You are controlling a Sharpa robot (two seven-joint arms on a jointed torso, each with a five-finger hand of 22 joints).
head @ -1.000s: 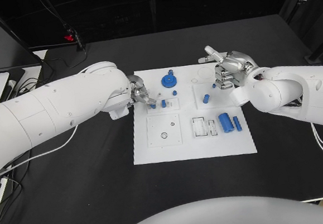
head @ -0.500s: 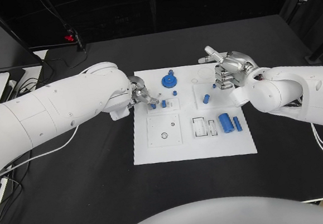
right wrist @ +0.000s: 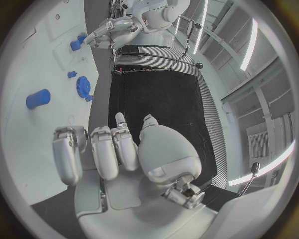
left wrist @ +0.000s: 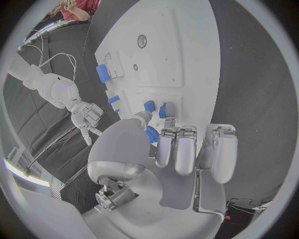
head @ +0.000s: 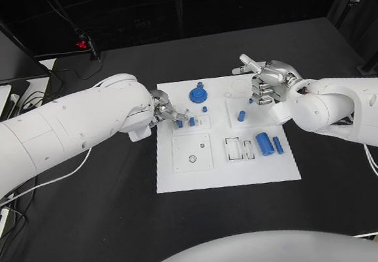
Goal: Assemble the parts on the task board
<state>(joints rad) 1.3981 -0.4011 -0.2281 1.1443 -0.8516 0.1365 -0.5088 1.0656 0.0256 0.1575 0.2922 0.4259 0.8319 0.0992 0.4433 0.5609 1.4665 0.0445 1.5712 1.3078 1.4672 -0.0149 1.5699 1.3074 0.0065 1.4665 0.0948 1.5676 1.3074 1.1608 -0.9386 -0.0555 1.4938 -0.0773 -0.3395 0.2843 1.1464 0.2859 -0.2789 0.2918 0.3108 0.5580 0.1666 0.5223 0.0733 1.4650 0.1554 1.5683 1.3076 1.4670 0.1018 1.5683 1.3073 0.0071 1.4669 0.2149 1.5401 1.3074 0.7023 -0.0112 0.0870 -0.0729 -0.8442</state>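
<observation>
We see a black surface (head: 87, 218) from above, with a white task board (head: 229, 175) lying flat in its middle. The left hand (head: 164, 110) reaches in over the board's upper left part, its fingers (left wrist: 176, 149) held close together and pointing down at two short blue pegs (head: 184, 123) that stand side by side there; in the left wrist view the fingertips sit right at those pegs, but we cannot tell whether the hand grips one or only touches it. The right hand (head: 268, 82) hangs over the board's upper right edge with its fingers (right wrist: 104, 149) curled in toward the palm, one finger raised and pointing away from the robot, and nothing visible in its grasp. Between the two hands, near the board's far edge, stands a blue gear (head: 198, 93) with a small knob on top, and just in front of it a tiny blue peg (head: 204, 109). A further blue peg (head: 241, 115) stands on the board just beside the right hand. Closer to the robot, on the right half of the board, a thicker blue cylinder (head: 264, 143) lies on its side with a thin blue pin (head: 277, 144) just beside it, and pale rectangular slots (head: 241, 147) lie to their left. On the left half, a square plate (head: 192, 153) with small holes is set in the board.
</observation>
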